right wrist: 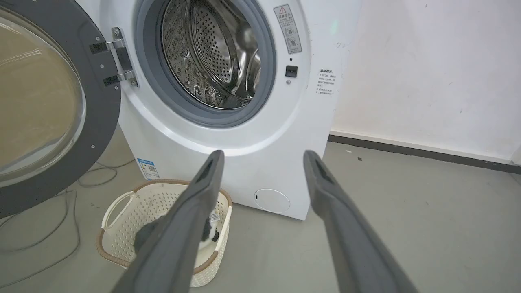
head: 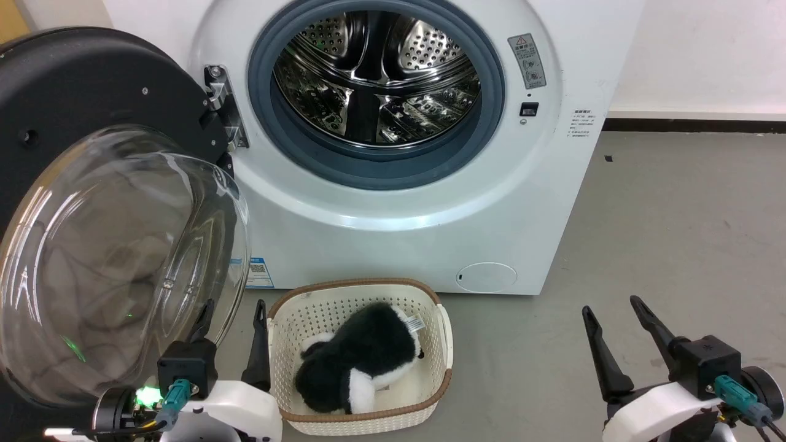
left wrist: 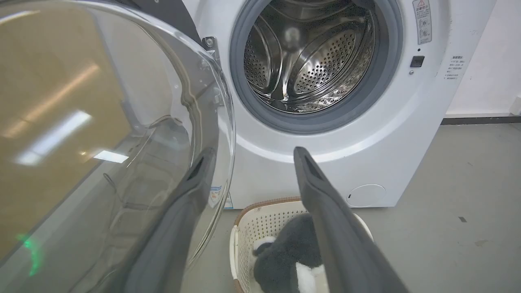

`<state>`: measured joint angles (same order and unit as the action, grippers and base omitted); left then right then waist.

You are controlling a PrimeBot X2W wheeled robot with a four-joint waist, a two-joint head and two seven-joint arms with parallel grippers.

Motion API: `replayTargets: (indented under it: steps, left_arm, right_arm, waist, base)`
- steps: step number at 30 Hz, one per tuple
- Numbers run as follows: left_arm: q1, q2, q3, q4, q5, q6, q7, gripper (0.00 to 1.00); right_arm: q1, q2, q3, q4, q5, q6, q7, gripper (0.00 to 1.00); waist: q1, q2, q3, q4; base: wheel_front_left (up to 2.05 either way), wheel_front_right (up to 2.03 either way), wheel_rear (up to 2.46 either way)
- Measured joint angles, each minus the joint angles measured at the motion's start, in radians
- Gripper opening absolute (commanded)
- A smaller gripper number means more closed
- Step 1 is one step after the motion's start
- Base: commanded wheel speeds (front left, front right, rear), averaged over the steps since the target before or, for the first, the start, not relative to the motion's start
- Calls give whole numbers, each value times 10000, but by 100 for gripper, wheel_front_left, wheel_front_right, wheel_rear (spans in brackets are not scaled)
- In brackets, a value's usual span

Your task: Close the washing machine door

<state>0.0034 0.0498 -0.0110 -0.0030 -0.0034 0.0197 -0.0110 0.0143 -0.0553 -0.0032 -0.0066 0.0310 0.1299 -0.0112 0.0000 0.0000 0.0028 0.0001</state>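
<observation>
On the robot's left, the large round black-rimmed glass-windowed door (head: 116, 245) stands fully open from the big white front-loading washing machine (head: 399, 233). Both the left jaws and right jaws gape wide, empty. Risk: a glancing push could slip off the curved glass.

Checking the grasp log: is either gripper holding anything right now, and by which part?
Nothing is held: the left gripper and the right gripper both show open jaws, clamping nothing.
</observation>
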Motion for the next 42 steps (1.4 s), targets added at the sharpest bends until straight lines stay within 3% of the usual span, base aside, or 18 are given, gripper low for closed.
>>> replayTargets:
  steps: [12, 13, 14, 15, 22, 31, 35, 42]
  left_arm:
    - [-2, 15, -182, -96, 21, 322, -259, 97]
    - [-7, 27, -207, -132, 33, 357, -278, 44]
    - [-14, 36, -238, -171, 35, 408, -297, 44]
    - [-31, 46, -268, -217, 35, 437, -313, 0]
    - [-174, 188, -445, -619, 54, 736, -447, 0]
    - [-507, 314, -299, -1482, -123, 800, -623, 0]
    - [-742, 336, -69, -1883, -401, 723, -734, 0]
    - [-1383, 318, 796, -2525, -995, 215, -882, 0]
  right_arm:
    - [0, 0, -13, -132, 339, 0, -265, 100]
    - [0, 0, -15, -150, 364, 0, -278, 100]
    - [0, 0, -15, -165, 408, 0, -301, 100]
    - [0, 0, -19, -176, 422, 0, -311, 100]
    - [0, 0, -40, -238, 606, 0, -454, 100]
    - [-1, 0, -65, -299, 798, 0, -627, 100]
    - [-2, 0, -79, -322, 970, 0, -723, 100]
    - [-3, 2, -130, -341, 1154, 0, -876, 100]
  waist:
    - [1, 0, 60, 128]
    - [1, 0, 67, 153]
    - [1, 0, 74, 182]
    - [1, 0, 81, 214]
    - [1, 0, 139, 508]
    - [1, 0, 205, 1013]
    - [1, 0, 242, 1245]
    - [1, 0, 329, 1648]
  base:
    - [0, 0, 0]
    - [0, 0, 0]
    - [0, 0, 0]
    - [0, 0, 0]
    - [0, 0, 0]
    - [0, 0, 0]
    - [0, 0, 0]
    - [0, 0, 0]
